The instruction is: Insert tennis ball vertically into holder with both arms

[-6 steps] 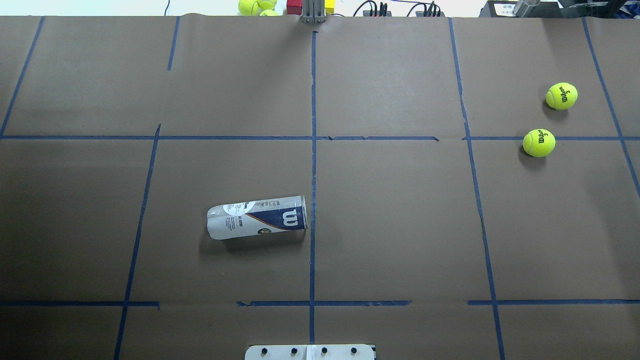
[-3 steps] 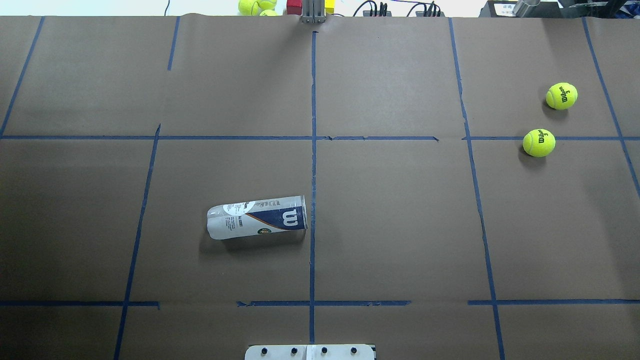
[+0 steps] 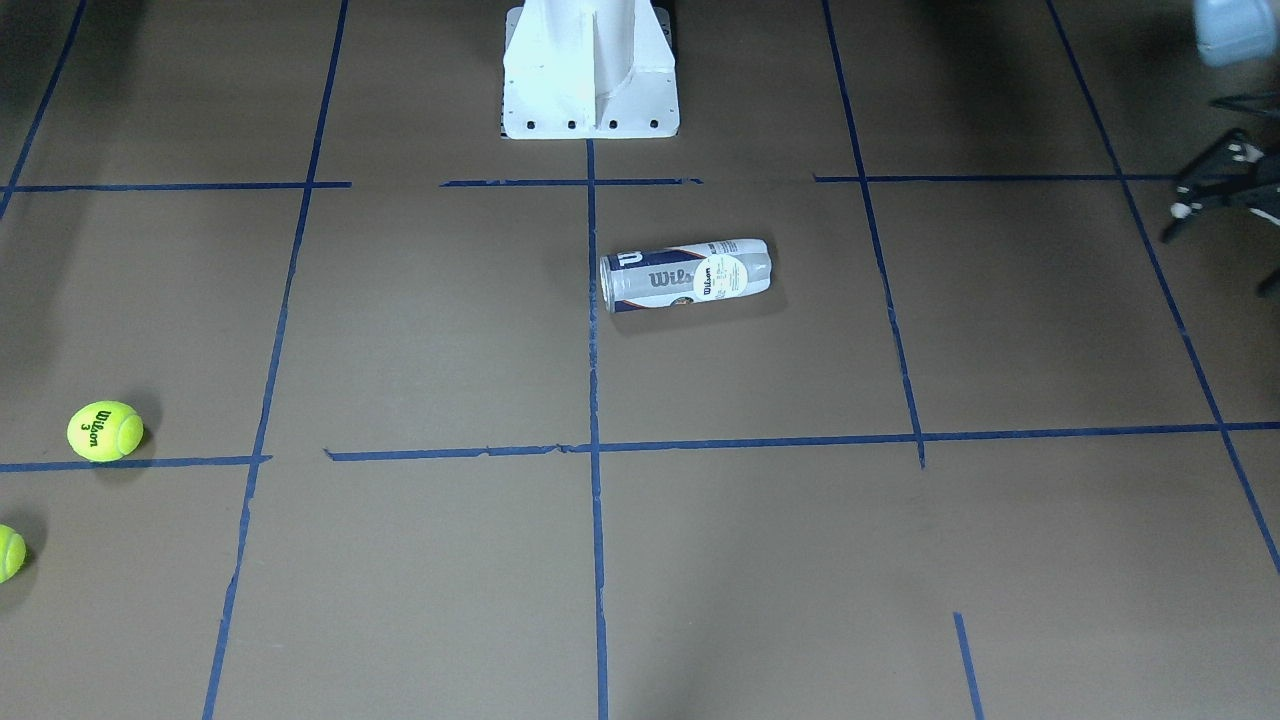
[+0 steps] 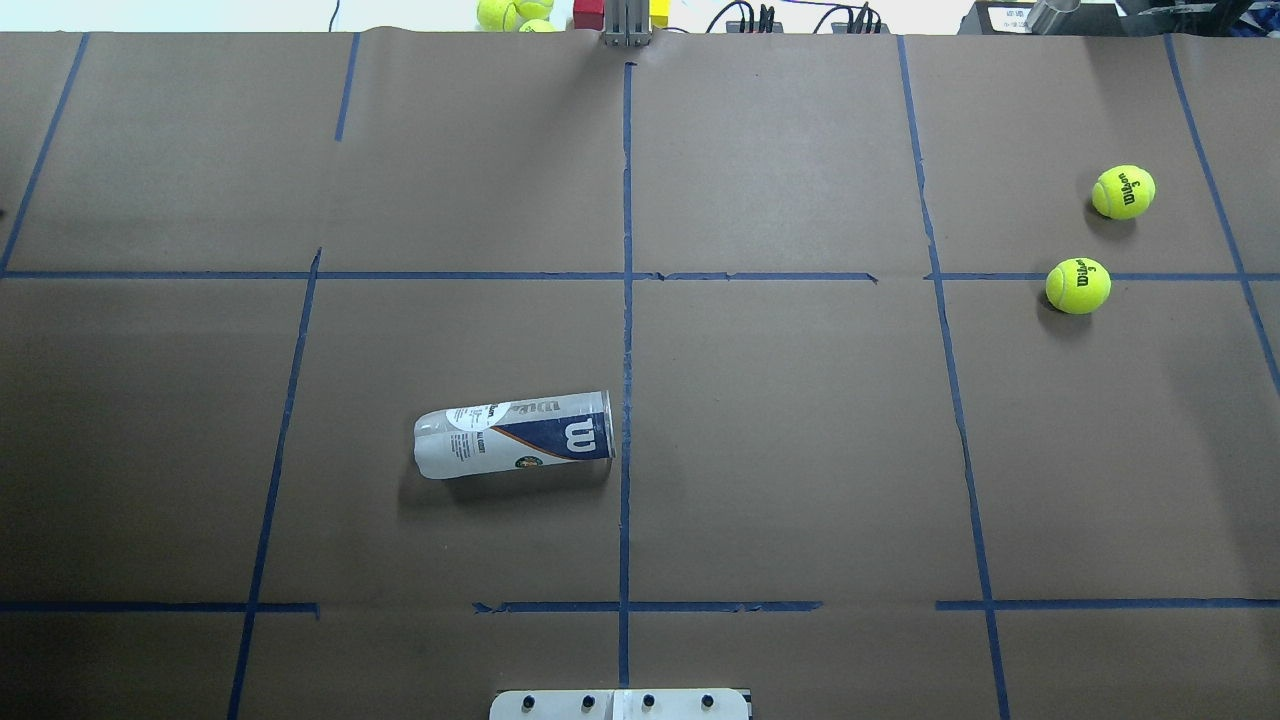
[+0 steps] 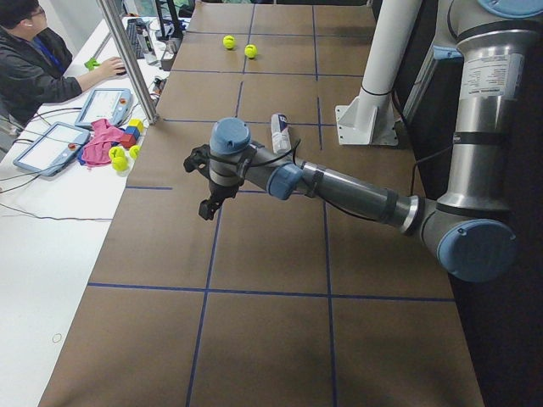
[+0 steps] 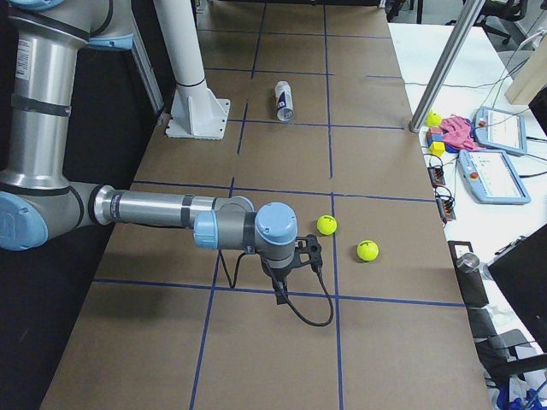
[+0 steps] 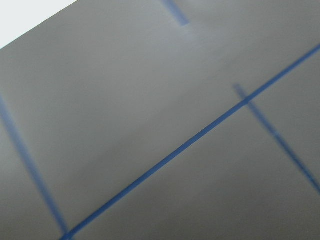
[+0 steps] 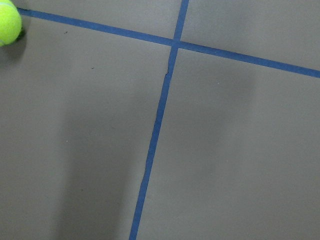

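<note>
Overhead exterior: holder (image 4: 513, 435) lies on its side on the tabletop (image 4: 800, 450), left of frame centre, its W-logo end just beside the central tape line (image 4: 627, 300). Two tennis balls (image 4: 1078, 286) sit at upper right, well apart from it. Left arm (image 5: 339, 182) and right arm (image 6: 162, 208) hang above the tabletop, touching neither. Jaws on both: wide open.

Left wrist view is blurred; one tennis ball (image 3: 6, 552) sits edge-cropped in the right wrist view.
</note>
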